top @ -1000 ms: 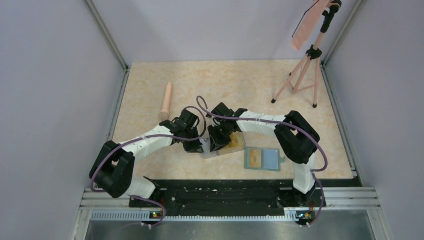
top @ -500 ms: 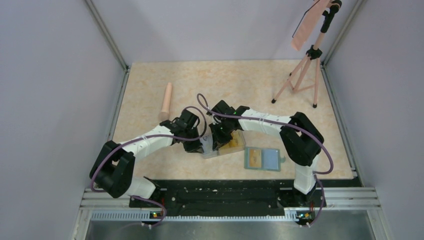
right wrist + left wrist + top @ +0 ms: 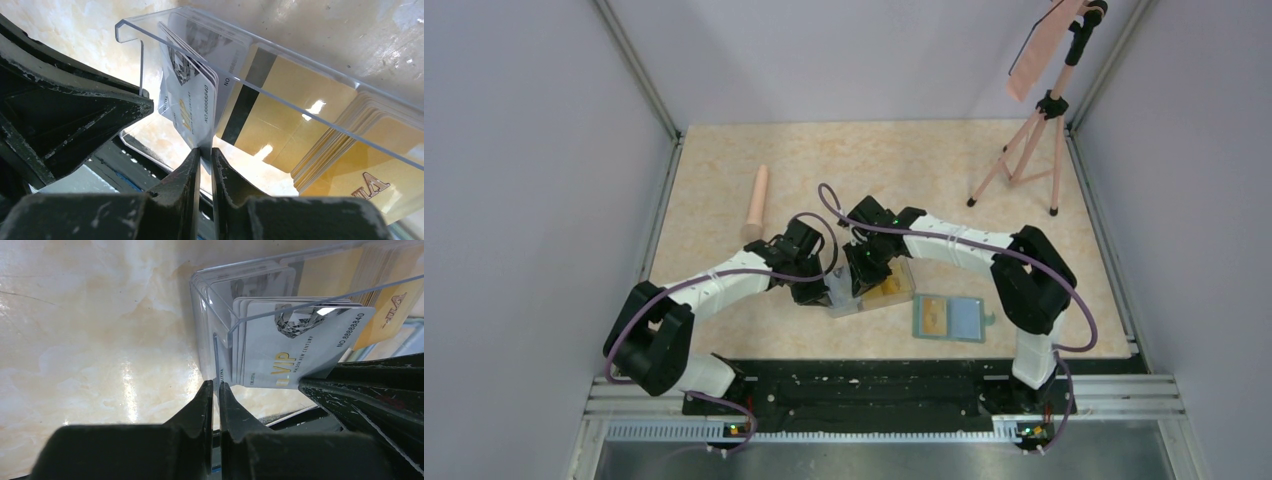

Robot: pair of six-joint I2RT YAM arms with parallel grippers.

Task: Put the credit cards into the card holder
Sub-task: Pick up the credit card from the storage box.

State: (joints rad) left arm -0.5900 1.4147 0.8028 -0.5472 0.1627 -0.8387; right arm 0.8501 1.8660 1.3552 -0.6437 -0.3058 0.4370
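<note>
A clear plastic box point(image 3: 886, 292) lies at the table's middle, holding pale whitish cards point(image 3: 295, 352) and yellow-orange cards point(image 3: 320, 135). My left gripper point(image 3: 827, 290) is shut on the box's end wall point(image 3: 215, 347), which shows thin between the jaws in the left wrist view point(image 3: 215, 386). My right gripper point(image 3: 860, 277) is slightly open at the edge of one pale "VIP" card point(image 3: 192, 107), which is partly raised out of the stack, as the right wrist view point(image 3: 202, 151) shows. The green card holder point(image 3: 952, 318) lies open to the right of the box, with a yellow card in its left page.
A pinkish cylinder point(image 3: 756, 203) lies at the far left of the table. A tripod point(image 3: 1029, 150) holding a pink panel stands at the back right. Grey walls close in both sides.
The right arm's elbow has swung a little to the right. Both grippers stay at the clear box, and the left arm has not moved.
</note>
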